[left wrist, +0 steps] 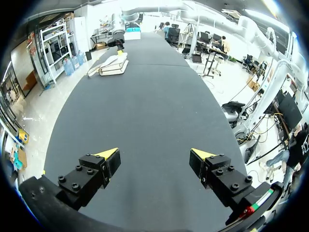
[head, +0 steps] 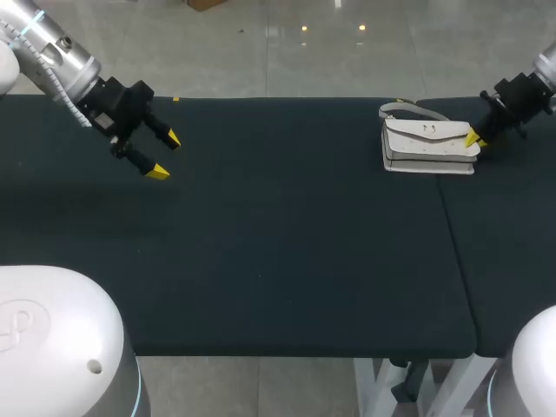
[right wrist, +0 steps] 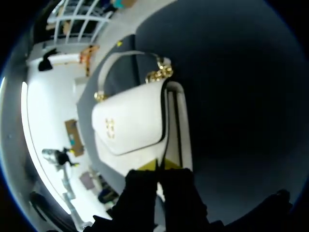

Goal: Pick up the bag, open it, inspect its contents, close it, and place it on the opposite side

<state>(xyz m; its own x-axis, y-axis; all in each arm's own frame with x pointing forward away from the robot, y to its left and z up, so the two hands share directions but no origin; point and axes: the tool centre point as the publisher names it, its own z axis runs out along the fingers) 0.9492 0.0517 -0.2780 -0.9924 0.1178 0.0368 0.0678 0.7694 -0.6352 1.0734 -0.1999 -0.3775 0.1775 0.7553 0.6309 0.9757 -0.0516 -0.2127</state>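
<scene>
On the desk (head: 287, 261), the white bag (head: 430, 143) lies flat at 2 o'clock. The right jaws pinch only its thin end edge, so a lift could let it slip or swing; the left jaws, released at 10 o'clock, are too far to steady it

Head camera looks down from behind; both wrist cameras face the bag (head: 430, 143), right one closest.
</scene>
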